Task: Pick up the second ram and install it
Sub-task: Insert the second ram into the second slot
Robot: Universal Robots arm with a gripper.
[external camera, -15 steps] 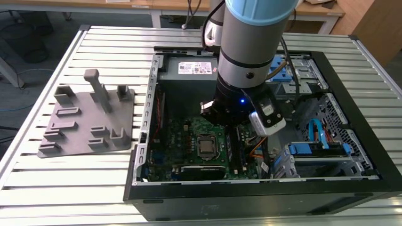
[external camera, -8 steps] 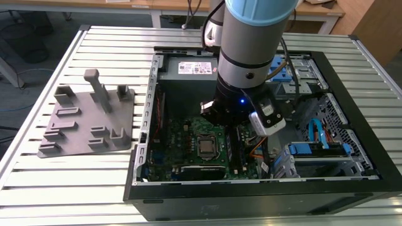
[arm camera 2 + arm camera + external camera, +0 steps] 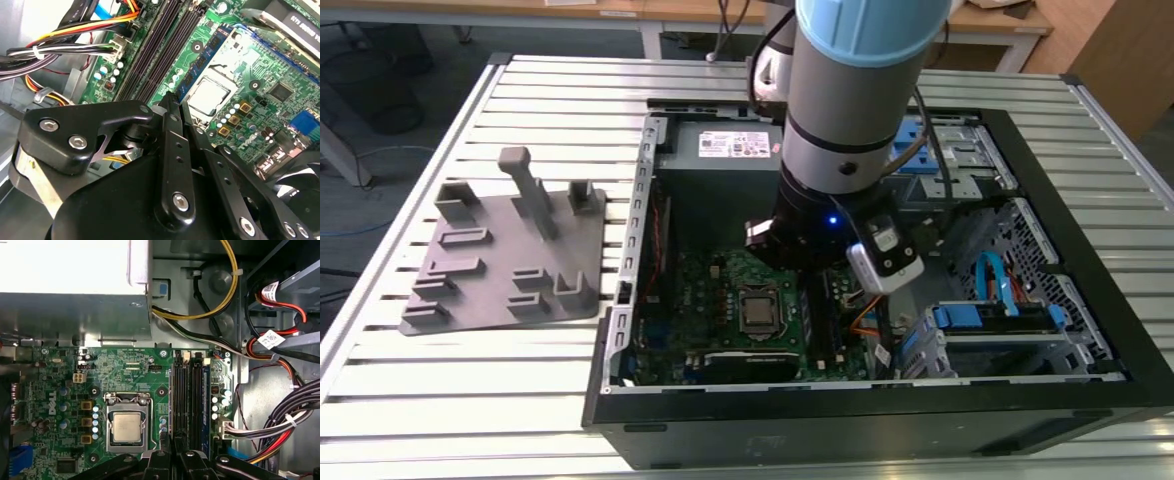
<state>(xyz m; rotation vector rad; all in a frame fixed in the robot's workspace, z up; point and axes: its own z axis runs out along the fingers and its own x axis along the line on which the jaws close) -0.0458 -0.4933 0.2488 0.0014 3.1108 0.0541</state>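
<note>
The second ram (image 3: pixel 204 57) appears in the second wrist view as a long, thin, dark-blue strip carrying a row of black chips. It runs diagonally over the motherboard (image 3: pixel 260 75), between the black memory slots (image 3: pixel 150 55) and the processor (image 3: pixel 209 97). Its near end lies in the tip of the gripper (image 3: pixel 172 100). The gripper is clamped on the strip, but whether the strip is seated or held above the board cannot be told.

In the first wrist view the gripper (image 3: pixel 175 452) sits over the near end of the memory slots (image 3: pixel 187 405), and a narrow blue edge (image 3: pixel 206 410) runs along the slot farthest from the processor (image 3: pixel 126 427).

In the exterior view the arm (image 3: pixel 854 100) reaches down into the open computer case (image 3: pixel 1067 400), at the centre of the frame. The power supply (image 3: pixel 720 145) lies at the case's far end. Bundled cables (image 3: pixel 280 430) run beside the board.

The case lies on a slatted metal table (image 3: pixel 480 380). A grey plastic holder (image 3: pixel 507 260) with upright pegs stands on the table at the exterior view's left, right beside the case. Wooden desks (image 3: pixel 987 25) cross the top of the frame.
</note>
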